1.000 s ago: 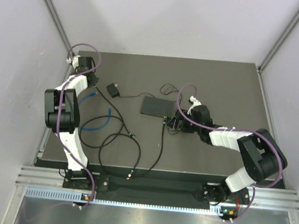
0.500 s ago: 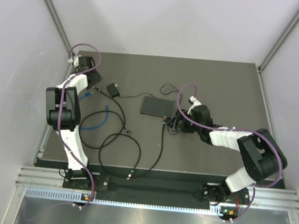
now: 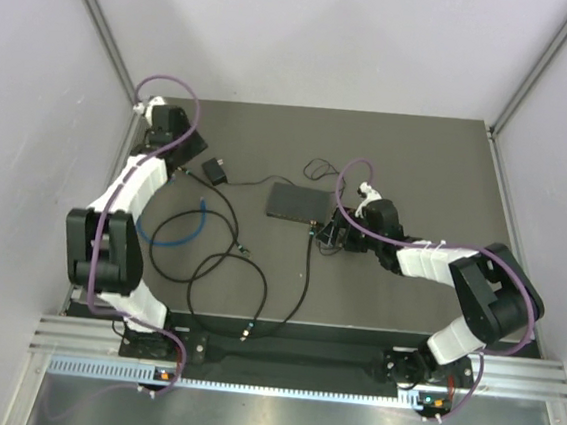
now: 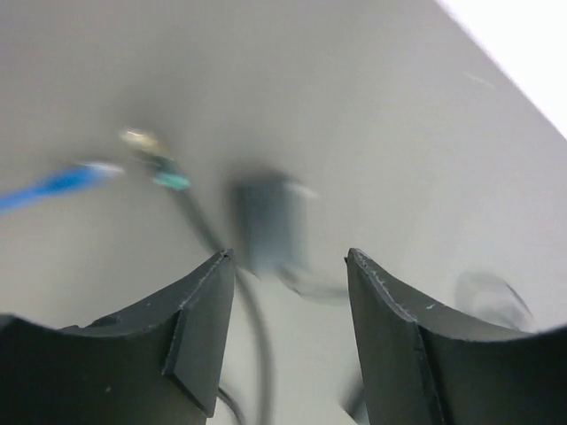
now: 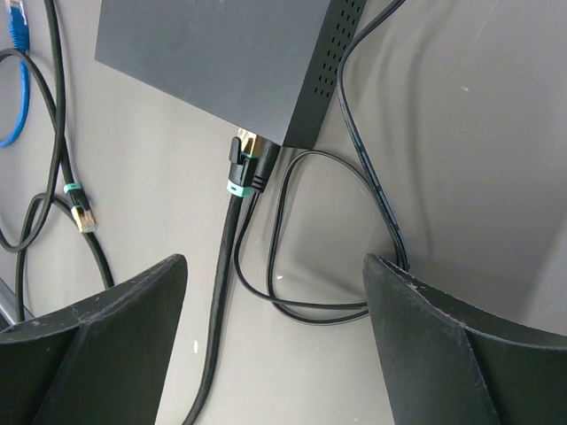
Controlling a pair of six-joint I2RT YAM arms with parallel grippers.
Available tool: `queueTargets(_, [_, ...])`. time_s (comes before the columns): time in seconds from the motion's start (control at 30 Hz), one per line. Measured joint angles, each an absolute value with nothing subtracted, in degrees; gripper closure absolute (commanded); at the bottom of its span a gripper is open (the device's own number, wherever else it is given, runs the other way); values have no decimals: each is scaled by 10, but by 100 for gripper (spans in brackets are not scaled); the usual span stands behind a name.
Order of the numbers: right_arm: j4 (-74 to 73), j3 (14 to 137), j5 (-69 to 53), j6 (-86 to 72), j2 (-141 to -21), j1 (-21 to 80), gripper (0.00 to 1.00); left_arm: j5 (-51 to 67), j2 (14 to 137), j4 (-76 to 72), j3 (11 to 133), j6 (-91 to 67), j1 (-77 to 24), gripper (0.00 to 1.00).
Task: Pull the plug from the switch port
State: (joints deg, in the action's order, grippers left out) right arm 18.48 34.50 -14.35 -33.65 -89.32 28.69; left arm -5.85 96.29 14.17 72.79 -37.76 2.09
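The plug [image 5: 245,165] sits fully in the switch port [image 5: 259,140] at the near edge of the black box [image 5: 213,53], mid-table. The right gripper [image 5: 273,266] hovers just to the right of it, spread wide and empty. The left gripper [image 4: 288,261], also wide and empty, hangs well apart over the small adapter [image 4: 270,221]. The likely risks are pinching the thin looped wire [image 5: 274,235] beside the plug, or dragging the unheld box along.
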Motion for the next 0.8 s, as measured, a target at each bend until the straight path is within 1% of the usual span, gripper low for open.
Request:
queueTargets(0.1, [184,345,-143,-336,-893,287,22,-30,890,130,689,-375,-47,44])
queueTargets(0.2, [179,347,-143,-336,-893,287,23,20,844,98,643,-375,-138,45])
queueTargets(0.3, [159,365,-141,-329,-896,287,28,74,832,60,587,-384,-218,46])
queueTargets(0.37, [152,388,-139,-322,-904,286,30,108,833,24,537,-402,-254,46])
queueTargets(0.47, [159,414,-141,-319,-915,282,35,135,846,-8,490,-425,-285,46])
queueTargets(0.5, [168,417,-143,-319,-918,279,41,142,853,-20,480,-435,-293,45])
queueTargets(0.67, [194,420,-148,-320,-929,275,49,165,869,-83,442,-464,-317,45])
queueTargets(0.7, [200,420,-149,-319,-931,275,53,170,874,-93,440,-468,-317,47])
queueTargets(0.77, [213,420,-153,-319,-936,275,53,178,889,-118,439,-481,-318,51])
queueTargets(0.8, [219,420,-154,-319,-938,275,53,182,898,-131,438,-485,-318,51])
